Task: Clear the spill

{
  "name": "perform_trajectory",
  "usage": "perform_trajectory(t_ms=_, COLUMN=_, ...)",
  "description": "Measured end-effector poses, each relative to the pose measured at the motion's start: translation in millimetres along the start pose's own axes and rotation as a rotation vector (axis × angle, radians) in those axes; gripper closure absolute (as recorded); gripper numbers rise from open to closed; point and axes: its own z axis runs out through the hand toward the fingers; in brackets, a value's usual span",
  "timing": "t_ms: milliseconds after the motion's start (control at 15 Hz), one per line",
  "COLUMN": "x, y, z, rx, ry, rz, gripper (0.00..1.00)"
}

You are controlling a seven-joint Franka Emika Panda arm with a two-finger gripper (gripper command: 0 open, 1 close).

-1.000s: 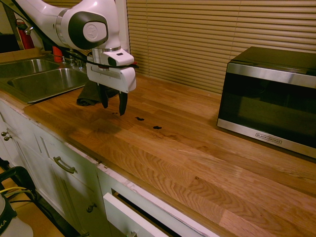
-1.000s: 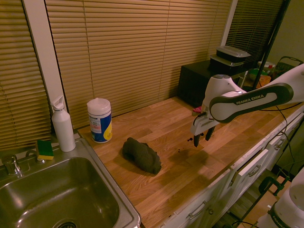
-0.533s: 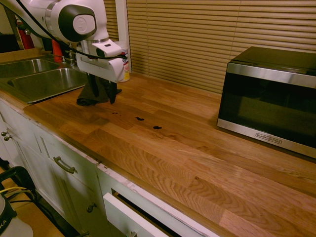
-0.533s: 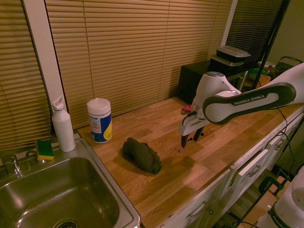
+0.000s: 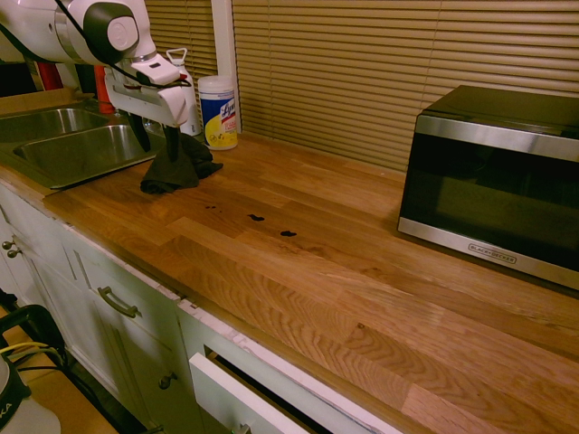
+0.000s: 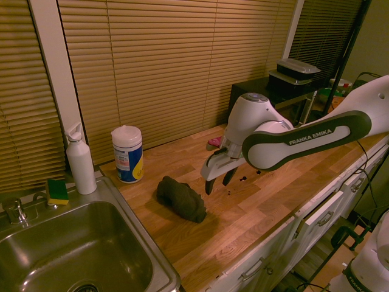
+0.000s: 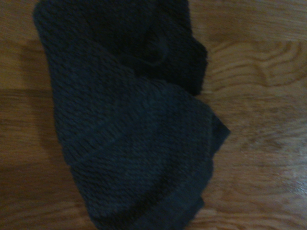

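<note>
spill (image 5: 288,233) on wooden counter (image 5: 362,307)

The claw (image 6: 219,183) has open air around it above the desk (image 5: 344,298). The crumpled dark cloth (image 6: 181,199) stands between it and the sink (image 6: 79,249); the wipes tub (image 6: 128,154) blocks the window side. Toward the microwave (image 5: 498,181), bare wood gives a wide, low passage.

one white arm (dark-trimmed, maker's name along a link), bent at its joints. one wrist, lowered, carrying the hand slightly tilted. one gripper (image 6: 219,184), two dark fingers, spread apart with a gap between, tips pointing down, nothing gripped.
</note>
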Motion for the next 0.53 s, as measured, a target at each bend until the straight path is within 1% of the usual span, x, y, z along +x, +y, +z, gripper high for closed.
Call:
perform_trajectory(t_ms=200, x=-12.5, y=-26.8, z=18.3, rx=0.009, ry=0.030, rz=-0.013, gripper=0.00)
perform_trajectory(t_ms=533, x=-27.3, y=-66.0, z=40.4, rx=0.005, ry=0.112, rz=-0.024, gripper=0.00)
